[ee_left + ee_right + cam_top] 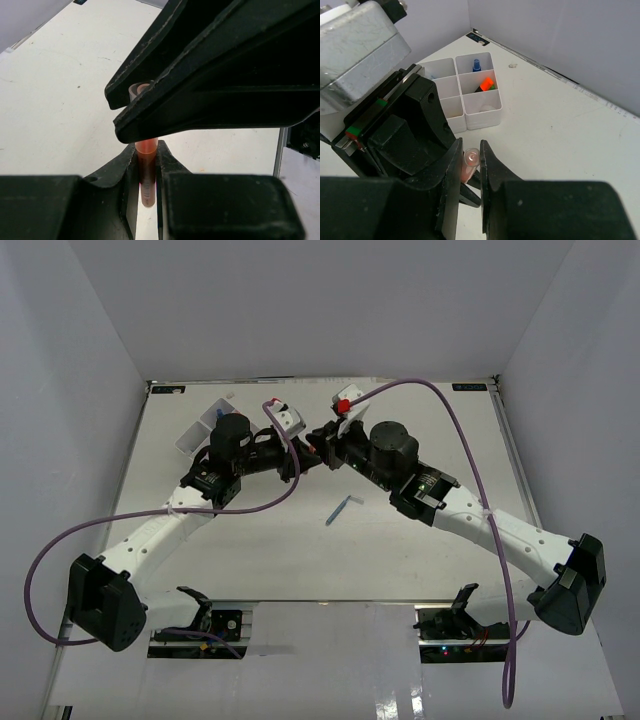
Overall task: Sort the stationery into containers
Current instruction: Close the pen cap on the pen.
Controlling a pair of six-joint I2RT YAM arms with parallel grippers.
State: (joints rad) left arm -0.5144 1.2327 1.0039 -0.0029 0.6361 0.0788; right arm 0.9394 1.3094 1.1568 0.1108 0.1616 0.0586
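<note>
A clear test tube of pink liquid hangs above the table's middle, held from both sides. My left gripper is shut on its lower part. From the opposite side, my right gripper is shut on the tube's upper end. The two grippers meet tip to tip in the top view. A thin blue pen lies on the table just in front of them. The white divided tray stands at the far left, with a blue-capped bottle and orange and green highlighters in its compartments.
The left arm covers most of the tray in the top view. White walls close the table at the back and on both sides. Purple cables loop over both arms.
</note>
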